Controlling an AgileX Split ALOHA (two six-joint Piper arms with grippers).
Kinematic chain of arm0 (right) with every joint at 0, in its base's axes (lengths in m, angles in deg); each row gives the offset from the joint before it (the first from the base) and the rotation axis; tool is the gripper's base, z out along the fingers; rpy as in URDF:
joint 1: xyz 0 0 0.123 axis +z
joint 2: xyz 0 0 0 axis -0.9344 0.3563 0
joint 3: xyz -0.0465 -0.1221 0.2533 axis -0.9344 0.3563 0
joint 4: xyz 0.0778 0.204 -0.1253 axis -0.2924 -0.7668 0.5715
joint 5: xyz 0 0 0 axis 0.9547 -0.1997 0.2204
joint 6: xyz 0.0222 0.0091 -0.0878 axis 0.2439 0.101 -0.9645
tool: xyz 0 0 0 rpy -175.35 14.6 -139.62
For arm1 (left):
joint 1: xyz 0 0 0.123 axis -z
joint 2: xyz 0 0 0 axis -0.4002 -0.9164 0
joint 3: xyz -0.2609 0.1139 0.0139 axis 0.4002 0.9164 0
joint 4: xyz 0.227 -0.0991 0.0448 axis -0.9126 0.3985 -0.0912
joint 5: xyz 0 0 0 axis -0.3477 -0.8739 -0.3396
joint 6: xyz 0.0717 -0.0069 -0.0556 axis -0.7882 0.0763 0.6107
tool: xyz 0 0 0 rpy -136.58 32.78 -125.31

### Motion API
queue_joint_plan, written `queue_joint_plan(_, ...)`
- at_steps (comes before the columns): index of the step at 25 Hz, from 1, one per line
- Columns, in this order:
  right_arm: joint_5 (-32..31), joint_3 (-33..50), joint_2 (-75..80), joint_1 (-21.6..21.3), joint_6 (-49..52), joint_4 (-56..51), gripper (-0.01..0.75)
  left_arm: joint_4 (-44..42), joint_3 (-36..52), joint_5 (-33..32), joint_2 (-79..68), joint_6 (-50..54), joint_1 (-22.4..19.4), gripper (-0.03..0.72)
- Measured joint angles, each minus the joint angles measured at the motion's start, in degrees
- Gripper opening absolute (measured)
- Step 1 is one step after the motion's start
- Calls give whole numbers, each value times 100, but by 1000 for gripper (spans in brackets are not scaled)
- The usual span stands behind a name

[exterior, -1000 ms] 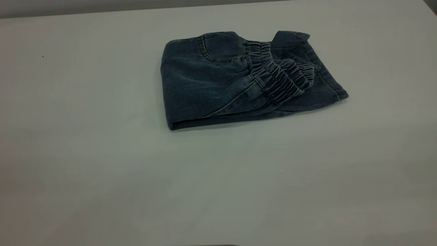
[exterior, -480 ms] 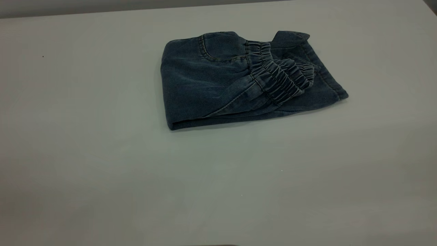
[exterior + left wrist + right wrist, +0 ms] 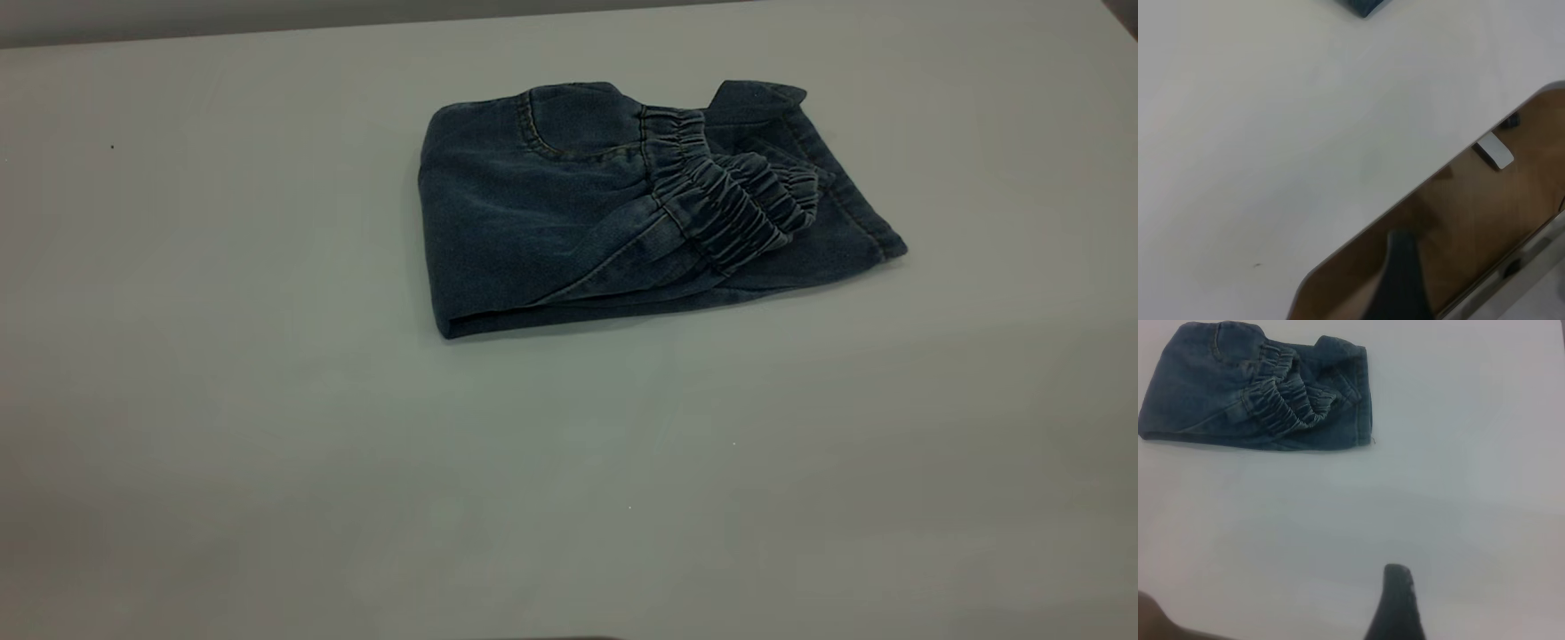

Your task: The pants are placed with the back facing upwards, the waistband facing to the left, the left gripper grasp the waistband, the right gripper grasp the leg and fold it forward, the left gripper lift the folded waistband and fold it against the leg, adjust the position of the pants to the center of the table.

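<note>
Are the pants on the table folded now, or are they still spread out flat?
Folded. The pants lie as a compact stack on the table, with the waistband turned over on top of the denim layers.

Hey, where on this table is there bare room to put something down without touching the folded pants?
The table is bare along the whole near side in front of the pants, and across the wide stretch to their left. A narrower bare patch lies to their right. The only tight spot is the thin strip between the pants and the far edge.
</note>
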Motion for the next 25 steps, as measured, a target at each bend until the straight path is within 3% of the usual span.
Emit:
queue_joint_plan(12, 0, 0, 0, 0, 0, -7, 494, 7, 5, 0, 18, 0, -92, 551)
queue_joint_plan(15, 0, 0, 0, 0, 0, -7, 494, 12, 5, 0, 18, -6, -801, 551)
queue_joint_plan(21, 0, 0, 0, 0, -5, -7, 494, 12, 5, 0, 126, -11, -2860, 551)
queue_joint_plan(25, 0, 0, 0, 0, -5, -7, 494, 12, 5, 0, 399, -11, -3657, 551)
